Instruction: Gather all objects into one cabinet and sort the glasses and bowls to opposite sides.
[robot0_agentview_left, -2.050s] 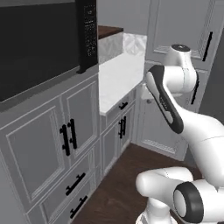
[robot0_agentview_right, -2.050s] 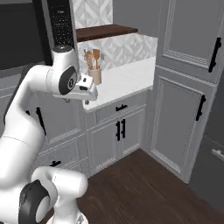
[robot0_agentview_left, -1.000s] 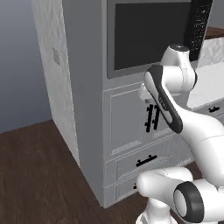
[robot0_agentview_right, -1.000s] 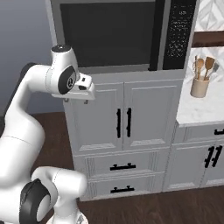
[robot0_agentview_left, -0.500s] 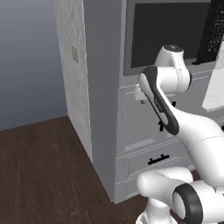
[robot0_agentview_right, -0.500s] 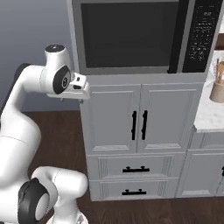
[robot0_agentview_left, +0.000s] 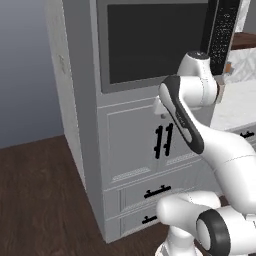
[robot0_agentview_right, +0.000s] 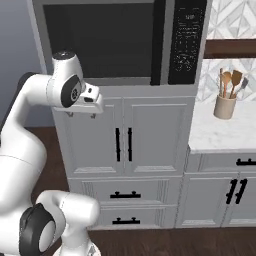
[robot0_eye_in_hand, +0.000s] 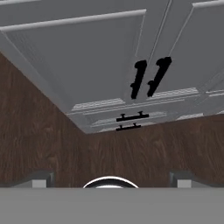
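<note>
My gripper (robot0_eye_in_hand: 111, 178) is open, its two dark fingertips (robot0_eye_in_hand: 40, 176) wide apart with nothing between them. It hangs at chest height in front of grey base cabinet doors (robot0_eye_in_hand: 109, 65), pointing down at the dark wood floor (robot0_eye_in_hand: 48, 144). In the right base view the gripper (robot0_agentview_right: 82, 113) sits just below the microwave's left side. The left base view has the gripper (robot0_agentview_left: 159, 108) mostly behind my forearm. The red cup, the beige tumbler, the blue bowl and the grey wall cabinet are out of view.
A black built-in microwave (robot0_agentview_right: 110, 42) sits over double doors with black handles (robot0_agentview_right: 123, 144) and two drawers (robot0_agentview_right: 125, 195). To the right, a beige utensil holder (robot0_agentview_right: 225, 106) stands on a marble counter (robot0_agentview_right: 220, 135). Open wood floor (robot0_agentview_left: 40, 200) lies to the left.
The whole scene has shifted in both base views, so the base has moved; the counter with the utensil holder is back at the right. The arm holds the same pose, gripper still open.
</note>
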